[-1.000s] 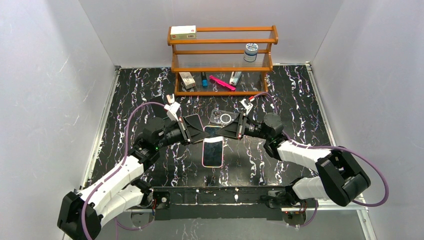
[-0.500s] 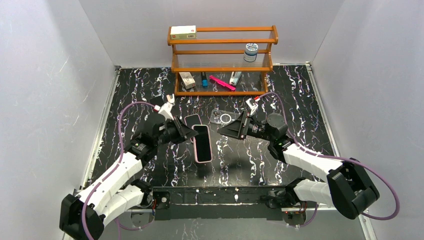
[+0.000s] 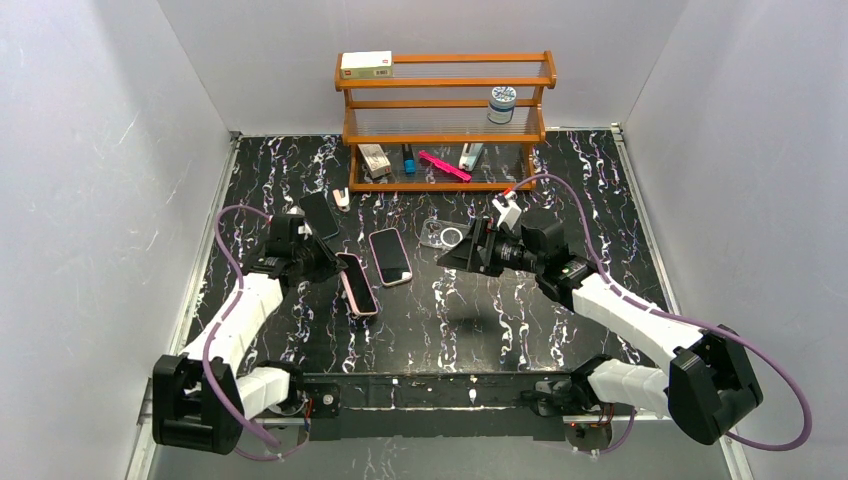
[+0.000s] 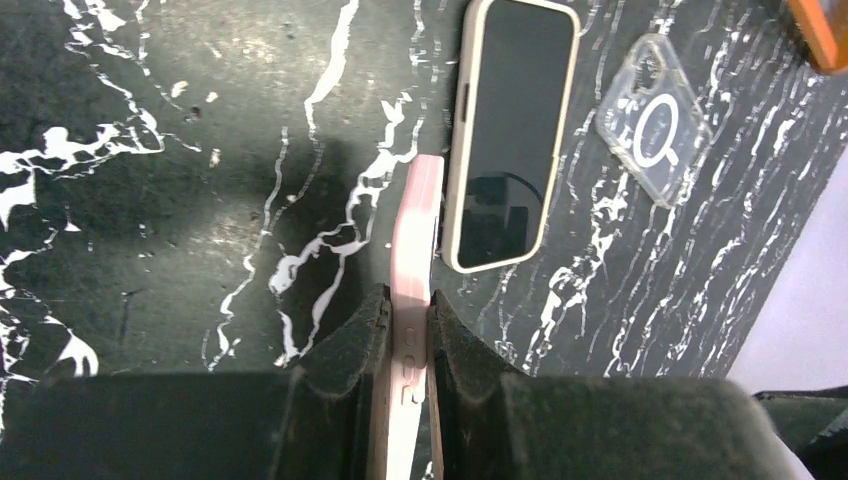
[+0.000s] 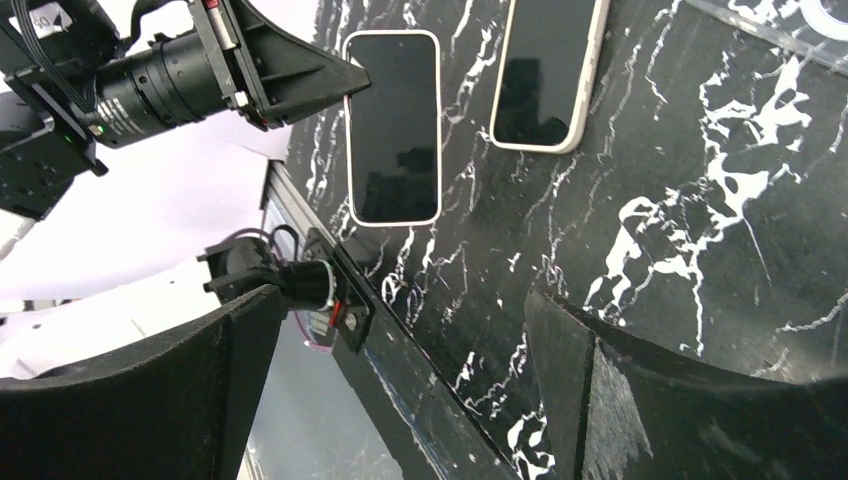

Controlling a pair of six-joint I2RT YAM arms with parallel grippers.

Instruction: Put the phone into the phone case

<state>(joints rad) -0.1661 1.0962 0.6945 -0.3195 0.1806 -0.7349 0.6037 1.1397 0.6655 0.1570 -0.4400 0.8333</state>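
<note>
The table is black marble with white veins, between plain white walls. Left of the centre in the top view, the left gripper is closed on a pink phone, pinching one end of it so that it is held at a tilt. Just to the right, a second phone lies flat with its screen up. Further right and a little higher lies the clear case. The right gripper hovers just beside this case, its jaws wide apart and holding nothing. A wooden shelf stands at the top of the frame.
</note>
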